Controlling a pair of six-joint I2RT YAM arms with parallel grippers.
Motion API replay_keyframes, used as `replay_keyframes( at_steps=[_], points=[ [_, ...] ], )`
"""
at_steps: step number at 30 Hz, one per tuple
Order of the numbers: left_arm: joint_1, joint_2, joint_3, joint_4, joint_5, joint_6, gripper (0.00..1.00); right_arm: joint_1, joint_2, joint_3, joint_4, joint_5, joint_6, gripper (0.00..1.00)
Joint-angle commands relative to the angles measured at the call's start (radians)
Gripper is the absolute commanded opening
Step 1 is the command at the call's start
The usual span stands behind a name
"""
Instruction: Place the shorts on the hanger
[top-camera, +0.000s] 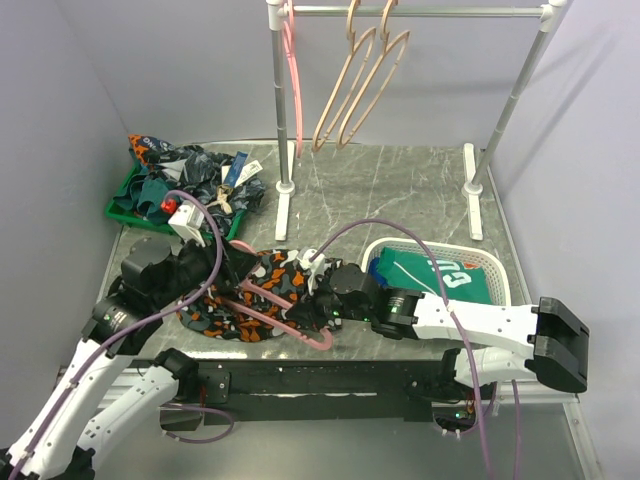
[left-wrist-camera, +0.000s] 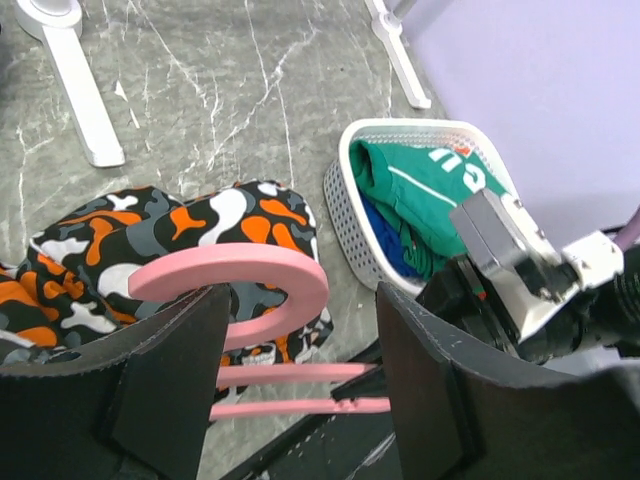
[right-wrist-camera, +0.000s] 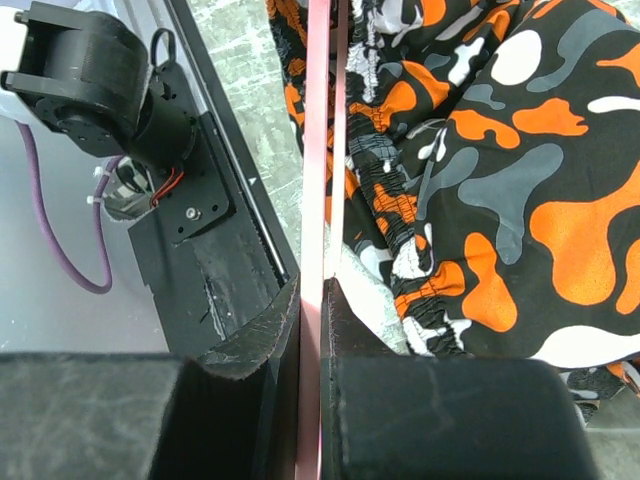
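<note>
The camouflage shorts (top-camera: 250, 300) lie crumpled on the table near its front edge, between my two grippers. The pink hanger (top-camera: 295, 328) lies over them; its hook (left-wrist-camera: 240, 272) is held up above the fabric. My right gripper (top-camera: 322, 300) is shut on one thin pink bar of the hanger (right-wrist-camera: 318, 150), right beside the shorts' elastic waistband (right-wrist-camera: 400, 200). My left gripper (left-wrist-camera: 300, 300) is open wide, with the hanger's hook and two bars between its fingers (left-wrist-camera: 170, 370). In the top view the left gripper (top-camera: 237, 275) sits over the shorts' left part.
A white basket (top-camera: 500, 262) holding the green jersey (top-camera: 440, 275) stands just right of the right gripper. A green tray (top-camera: 118, 205) of dark teal clothes is at the back left. The rack (top-camera: 420, 10) behind carries beige hangers (top-camera: 360, 80) and another pink hanger (top-camera: 293, 70).
</note>
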Motion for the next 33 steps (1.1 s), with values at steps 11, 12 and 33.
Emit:
replay_keyframes(
  at_steps=[11, 12, 33],
  points=[
    [-0.209, 0.025, -0.122, 0.247, -0.269, -0.128, 0.55, -0.004, 0.020, 0.057, 0.082, 0.017, 0.012, 0.00],
    [-0.255, 0.031, -0.127, 0.255, -0.331, -0.137, 0.52, -0.002, 0.020, 0.059, 0.082, 0.015, 0.011, 0.00],
    [-0.324, -0.018, -0.174, 0.289, -0.533, -0.105, 0.01, -0.001, -0.029, 0.075, 0.000, 0.081, 0.042, 0.25]
  ],
)
